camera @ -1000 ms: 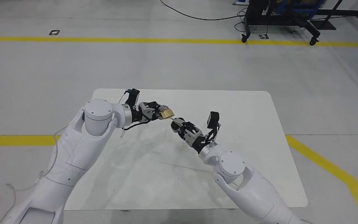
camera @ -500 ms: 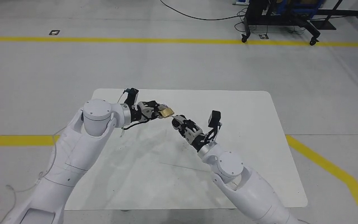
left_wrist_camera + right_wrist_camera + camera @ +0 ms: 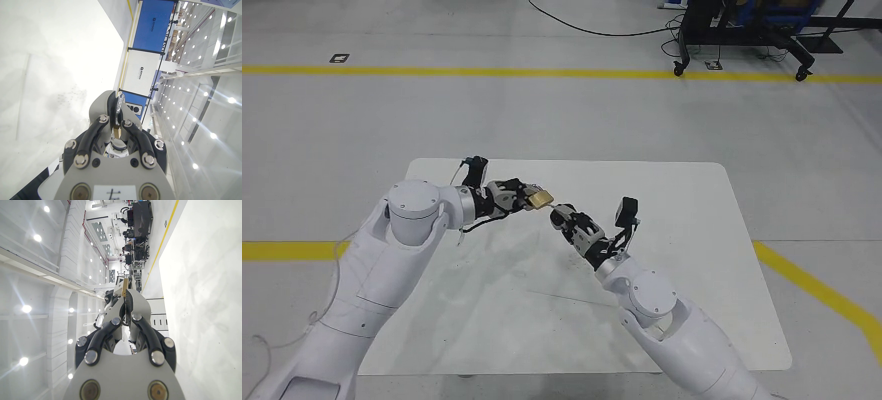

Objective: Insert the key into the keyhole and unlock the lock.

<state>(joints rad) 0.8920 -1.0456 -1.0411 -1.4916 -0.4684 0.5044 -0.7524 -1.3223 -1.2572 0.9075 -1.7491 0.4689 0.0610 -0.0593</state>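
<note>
L claw (image 3: 533, 198) pinches the brass lock (image 3: 541, 201) mid-air over the tabletop (image 3: 682, 190). R claw (image 3: 560, 213) is just beside it, pressed together on what I take for the key, hidden betw. its pads. Next, I'd judge: hold lock rigid, align key w/ keyhole axis, push straight and slow, then twist, no side load.

Lock (image 3: 541, 200) — polished brass, table (image 3: 682, 210) — smooth, matt

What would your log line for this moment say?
left gripper: shut on brass padlock, held above white table | right gripper: shut, tips at padlock | insertion: cannot tell
</note>
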